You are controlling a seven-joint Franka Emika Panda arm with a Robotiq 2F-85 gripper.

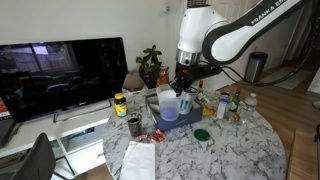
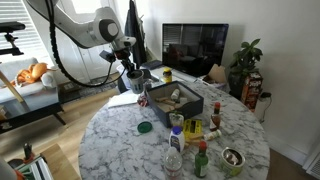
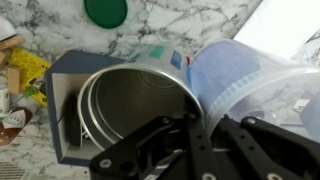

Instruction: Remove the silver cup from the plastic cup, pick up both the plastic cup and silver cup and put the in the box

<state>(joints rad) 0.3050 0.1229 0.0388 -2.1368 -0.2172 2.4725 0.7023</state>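
Over the box (image 3: 62, 75) at left, the silver cup (image 3: 140, 110) hangs tilted, my tool (image 3: 196, 132) seemingly pinched on its rim. The plastic cup (image 3: 255, 85) sits close at right. I judge the separating step is in hand; next, lower and release into the box.

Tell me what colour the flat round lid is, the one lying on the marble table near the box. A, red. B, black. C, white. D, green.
D: in the wrist view the flat round lid is plainly green. It lies on the marble table, apart from the box.
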